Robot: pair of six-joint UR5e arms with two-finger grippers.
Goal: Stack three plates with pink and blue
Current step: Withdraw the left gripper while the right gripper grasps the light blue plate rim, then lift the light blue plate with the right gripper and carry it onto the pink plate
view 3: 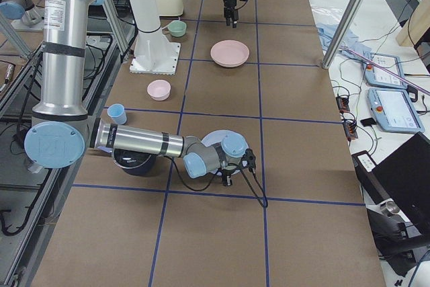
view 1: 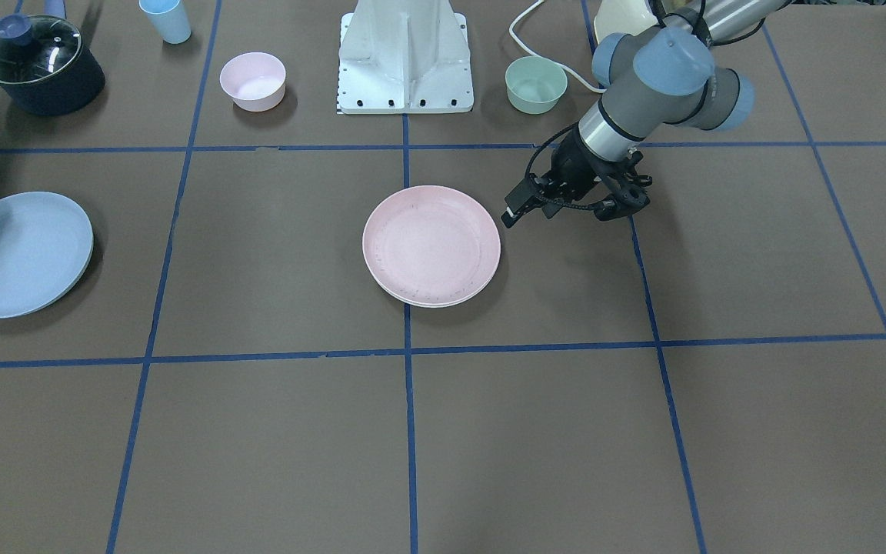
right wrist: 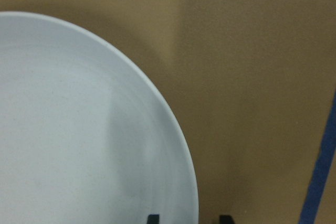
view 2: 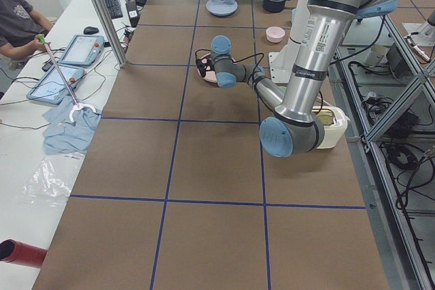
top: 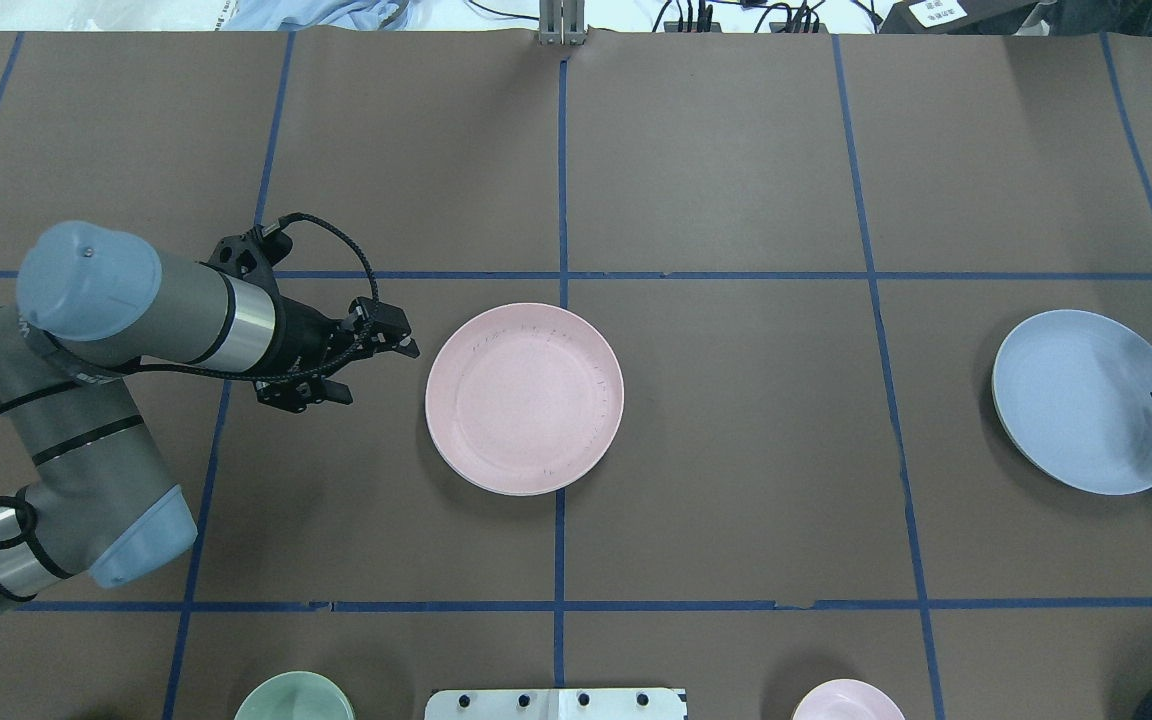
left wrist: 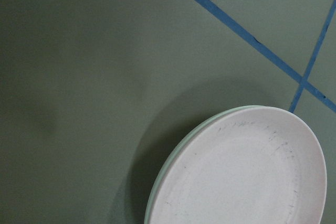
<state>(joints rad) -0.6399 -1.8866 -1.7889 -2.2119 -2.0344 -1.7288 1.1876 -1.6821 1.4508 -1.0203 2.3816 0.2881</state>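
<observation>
The pale pink plate (view 1: 431,242) lies at the table's centre on the cream-white plate (view 1: 431,305), of which only a thin rim shows beneath it. Both show in the left wrist view, the pink plate (left wrist: 241,171) on top. My left gripper (top: 376,370) is open and empty, just beside the stack on my left and apart from it. The light blue plate (top: 1086,400) lies far to my right. My right gripper (right wrist: 189,220) straddles its outer rim, one fingertip (right wrist: 152,219) over the plate and one outside it, with a gap showing.
Along my side of the table stand a small pink bowl (view 1: 252,81), a small green bowl (view 1: 536,85), a dark pot with a glass lid (view 1: 39,65), a blue cup (view 1: 166,19) and my base plate (view 1: 406,58). An operator's table with tablets (view 2: 68,66) runs along the far side.
</observation>
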